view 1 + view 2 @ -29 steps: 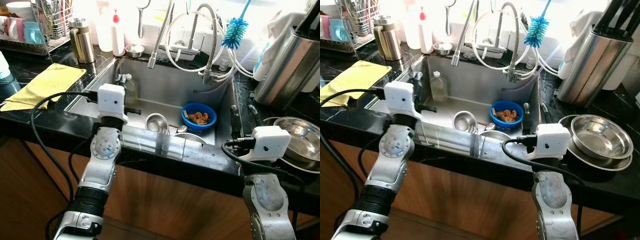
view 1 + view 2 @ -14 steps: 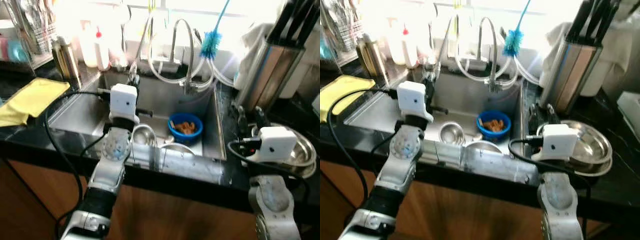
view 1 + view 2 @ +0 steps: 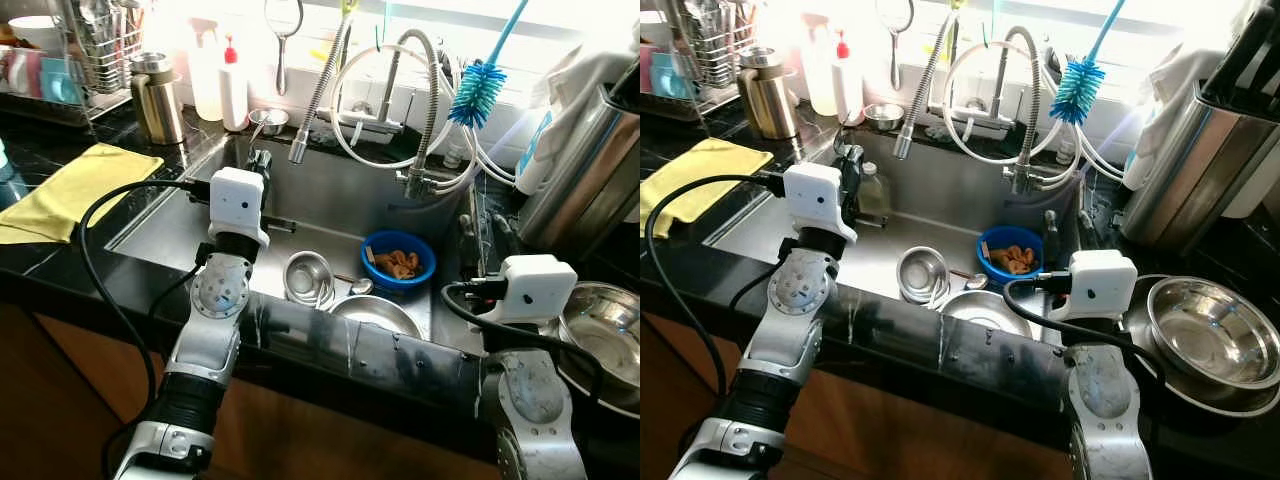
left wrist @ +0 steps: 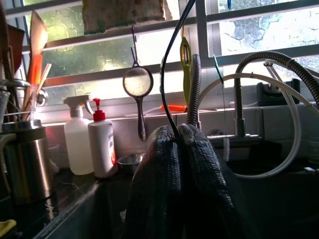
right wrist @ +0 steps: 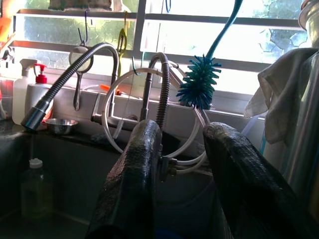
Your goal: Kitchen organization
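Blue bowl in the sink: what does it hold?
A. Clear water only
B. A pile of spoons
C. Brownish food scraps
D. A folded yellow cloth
C: the blue bowl holds brownish scraps, and it sits in the sink beside the steel bowls.

The right claw (image 5: 182,174) is seen from behind, its two black fingers (image 5: 132,179) parted with a clear gap between them. Beyond the claw, a coiled metal faucet hose (image 5: 75,74) arches before a bright window. A teal bottle brush (image 5: 199,82) hangs just past the fingertips. A clear bottle (image 5: 35,191) stands beside the claw, low down.
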Robot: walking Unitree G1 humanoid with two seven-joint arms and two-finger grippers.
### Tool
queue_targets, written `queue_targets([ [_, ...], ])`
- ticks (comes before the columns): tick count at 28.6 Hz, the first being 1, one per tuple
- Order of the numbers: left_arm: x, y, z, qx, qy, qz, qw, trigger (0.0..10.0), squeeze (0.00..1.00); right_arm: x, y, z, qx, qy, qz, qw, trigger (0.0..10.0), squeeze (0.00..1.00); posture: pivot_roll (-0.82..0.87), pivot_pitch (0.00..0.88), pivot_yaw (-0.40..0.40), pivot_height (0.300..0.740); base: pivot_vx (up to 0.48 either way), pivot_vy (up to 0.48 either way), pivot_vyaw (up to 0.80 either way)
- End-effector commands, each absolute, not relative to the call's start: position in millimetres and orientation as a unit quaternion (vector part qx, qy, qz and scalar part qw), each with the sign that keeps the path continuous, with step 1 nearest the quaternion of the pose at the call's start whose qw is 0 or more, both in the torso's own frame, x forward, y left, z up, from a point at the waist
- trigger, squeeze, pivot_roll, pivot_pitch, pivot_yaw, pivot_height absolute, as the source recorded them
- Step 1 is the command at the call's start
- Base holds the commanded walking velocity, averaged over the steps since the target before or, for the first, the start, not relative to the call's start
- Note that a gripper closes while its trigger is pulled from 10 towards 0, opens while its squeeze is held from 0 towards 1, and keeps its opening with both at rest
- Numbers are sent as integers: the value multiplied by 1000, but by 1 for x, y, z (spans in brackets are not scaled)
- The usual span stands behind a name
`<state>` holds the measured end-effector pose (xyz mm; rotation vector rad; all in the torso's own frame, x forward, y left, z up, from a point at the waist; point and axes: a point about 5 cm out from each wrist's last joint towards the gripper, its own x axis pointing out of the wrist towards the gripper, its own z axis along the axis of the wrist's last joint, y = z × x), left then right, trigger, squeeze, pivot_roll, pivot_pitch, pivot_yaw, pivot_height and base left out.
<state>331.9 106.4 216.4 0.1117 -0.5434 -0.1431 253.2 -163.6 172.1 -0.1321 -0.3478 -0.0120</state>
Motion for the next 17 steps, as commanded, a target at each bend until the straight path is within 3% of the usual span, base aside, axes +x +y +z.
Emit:
queue_targets([
  [1, 331, 100, 216, 46, -263, -94, 959, 10000, 0, 254, -164, 174, -64, -172, -6, 983, 10000, 0, 79, 23, -79, 740, 319, 0, 0],
  [10, 330, 76, 191, 1, -177, -192, 965, 10000, 0, 255, -162, 174, -61, -171, -2, 983, 10000, 0, 77, 25, -76, 740, 63, 0, 0],
  [14, 330, 76, 189, -7, -172, -196, 966, 10000, 0, 255, -162, 173, -61, -171, -2, 983, 10000, 0, 77, 24, -76, 740, 0, 0, 0],
  [17, 332, 74, 175, -51, -116, -207, 970, 10000, 0, 255, -161, 173, -60, -170, -2, 984, 10000, 0, 76, 26, -75, 740, 0, 0, 0],
])
